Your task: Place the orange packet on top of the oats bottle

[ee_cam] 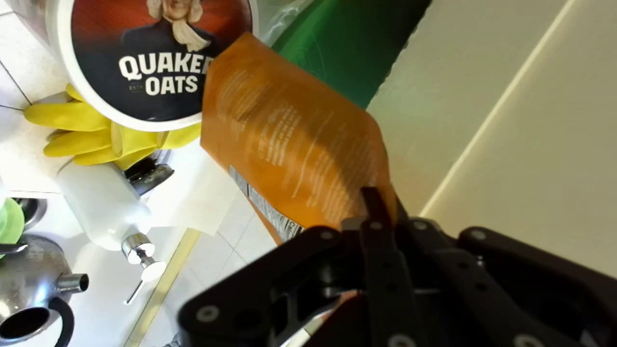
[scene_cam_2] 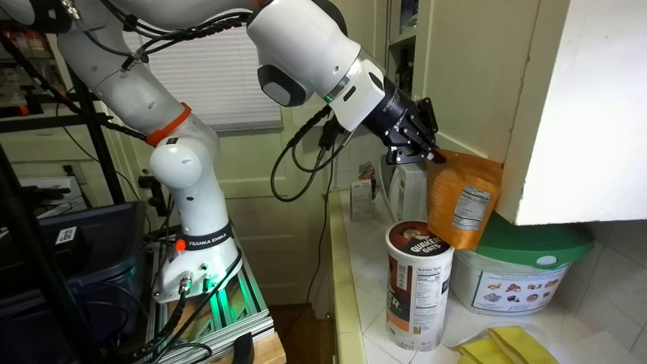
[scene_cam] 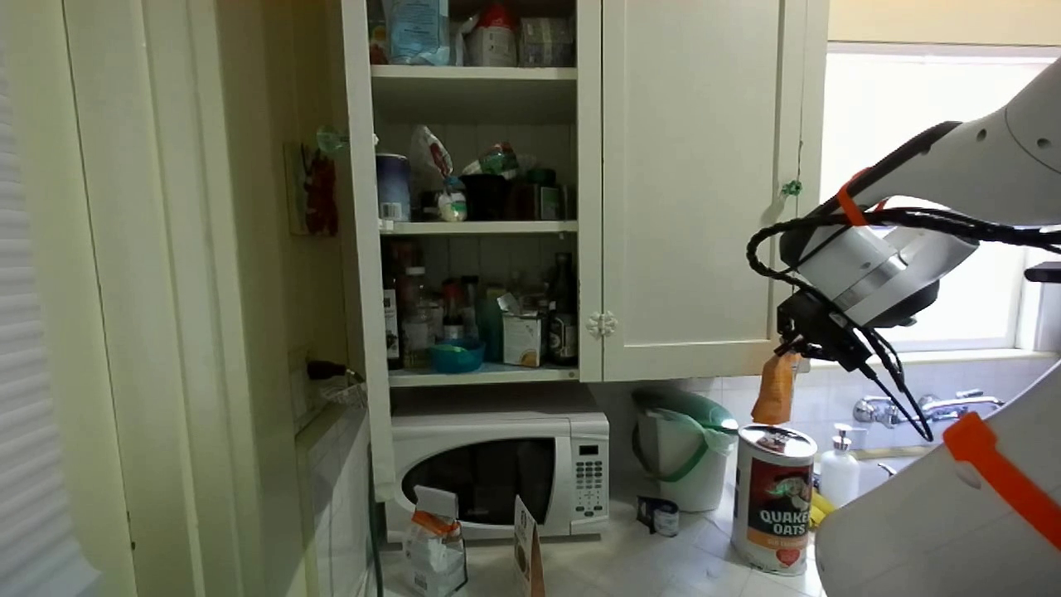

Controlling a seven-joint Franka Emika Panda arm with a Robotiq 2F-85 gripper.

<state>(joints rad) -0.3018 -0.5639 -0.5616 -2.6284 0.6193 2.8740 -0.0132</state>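
Where the cream painted cupboard [scene_cam_2: 536, 101] stood: near enough that I judged clearance vital.
Red-and-white cylindrical oats canister [scene_cam_2: 419, 293]: it stood upright, its round dark lid [scene_cam_2: 419, 237] my target.
Flat orange packet [scene_cam_2: 462, 197]: it hung tilted at the lid's edge, contact unclear, and wanted centring first.
Pinched top corner: my black two-fingered gripper [scene_cam_2: 437, 155] held only this; gentle lowering seemed wise.

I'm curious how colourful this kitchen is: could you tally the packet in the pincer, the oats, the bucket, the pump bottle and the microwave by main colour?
Mainly orange: 1 (packet)
Mainly white: 2 (pump bottle, microwave)
White mixed: 2 (oats, with dark red; bucket, with green)
Total: 5
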